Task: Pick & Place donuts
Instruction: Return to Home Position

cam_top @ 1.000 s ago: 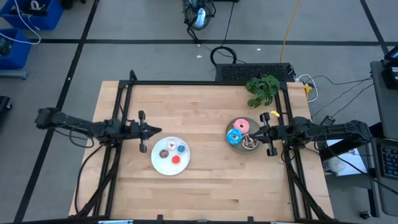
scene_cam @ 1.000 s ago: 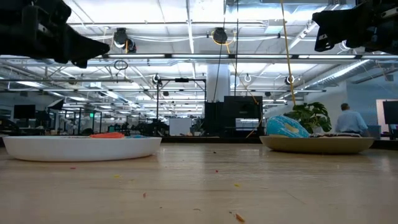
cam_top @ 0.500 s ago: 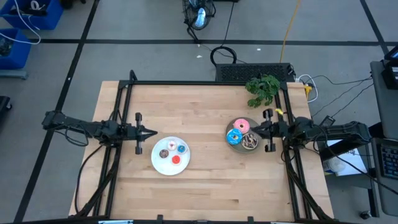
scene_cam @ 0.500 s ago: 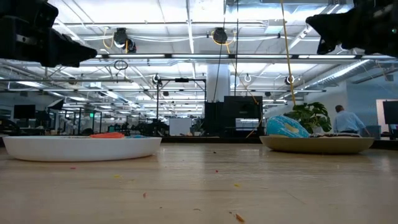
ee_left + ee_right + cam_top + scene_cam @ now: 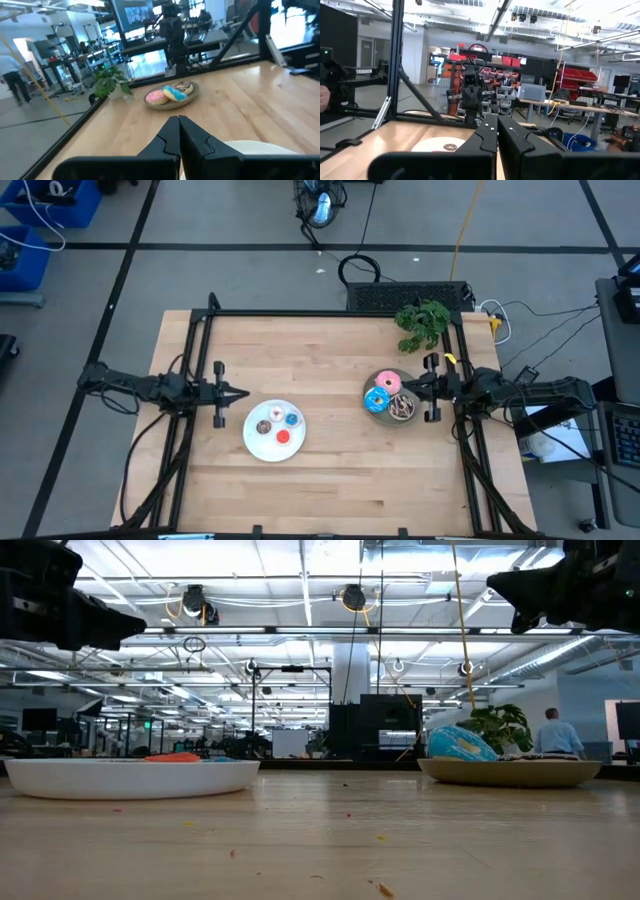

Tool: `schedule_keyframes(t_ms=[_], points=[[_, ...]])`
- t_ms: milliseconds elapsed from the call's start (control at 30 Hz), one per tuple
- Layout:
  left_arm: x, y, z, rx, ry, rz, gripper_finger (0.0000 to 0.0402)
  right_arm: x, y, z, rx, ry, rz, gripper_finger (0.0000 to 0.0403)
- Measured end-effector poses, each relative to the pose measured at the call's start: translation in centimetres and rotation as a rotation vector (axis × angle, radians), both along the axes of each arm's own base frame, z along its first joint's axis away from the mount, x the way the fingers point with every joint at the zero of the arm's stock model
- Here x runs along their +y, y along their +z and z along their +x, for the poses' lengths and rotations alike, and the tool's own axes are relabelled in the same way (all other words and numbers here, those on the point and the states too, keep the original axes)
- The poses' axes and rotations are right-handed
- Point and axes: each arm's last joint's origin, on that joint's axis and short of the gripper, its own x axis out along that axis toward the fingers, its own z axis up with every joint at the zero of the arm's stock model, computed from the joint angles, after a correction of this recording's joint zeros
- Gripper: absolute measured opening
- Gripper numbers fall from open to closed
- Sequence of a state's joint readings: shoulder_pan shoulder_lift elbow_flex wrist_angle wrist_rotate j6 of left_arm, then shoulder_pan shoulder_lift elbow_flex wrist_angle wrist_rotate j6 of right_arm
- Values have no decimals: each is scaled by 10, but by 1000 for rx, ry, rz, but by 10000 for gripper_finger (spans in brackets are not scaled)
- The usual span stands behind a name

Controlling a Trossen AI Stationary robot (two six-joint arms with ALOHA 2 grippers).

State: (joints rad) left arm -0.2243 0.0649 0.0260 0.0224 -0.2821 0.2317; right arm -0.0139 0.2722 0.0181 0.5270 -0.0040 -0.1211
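**Both claws shut and lifted, all seven donuts on plates**

The wooden surface (image 5: 320, 480) fills the middle of the high view inside a black frame; the left arm reaches in from the left edge and the right arm from the right edge, both raised well above the wood in the low view; a green plant (image 5: 423, 323) sits at the far right corner; the white plate (image 5: 258, 444) lies left of centre towards the near side, and the grey plate (image 5: 385, 418) lies to the right, well apart from it; the grey plate carries the three larger donuts, pink (image 5: 388, 383) on the far side, blue (image 5: 377, 400) beside it, brown (image 5: 402, 408) at the right; the white plate carries the four tiny ones, whitish-pink (image 5: 277, 414), brown (image 5: 263, 427), blue (image 5: 292, 420) and red (image 5: 283, 436), close together; the left claw (image 5: 243, 393) hangs just beyond the white plate's far left rim, fingers pressed together on nothing; the right claw (image 5: 407, 388) hangs over the grey plate's right part, fingers likewise closed and empty.
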Motion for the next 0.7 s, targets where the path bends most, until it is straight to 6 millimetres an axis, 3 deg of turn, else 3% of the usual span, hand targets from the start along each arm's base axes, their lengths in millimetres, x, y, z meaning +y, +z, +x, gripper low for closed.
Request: schedule_keyframes(t_ms=[700], points=[[-1, -5, 3, 33, -3, -48, 6, 0, 3, -1, -35, -2, 0, 0]])
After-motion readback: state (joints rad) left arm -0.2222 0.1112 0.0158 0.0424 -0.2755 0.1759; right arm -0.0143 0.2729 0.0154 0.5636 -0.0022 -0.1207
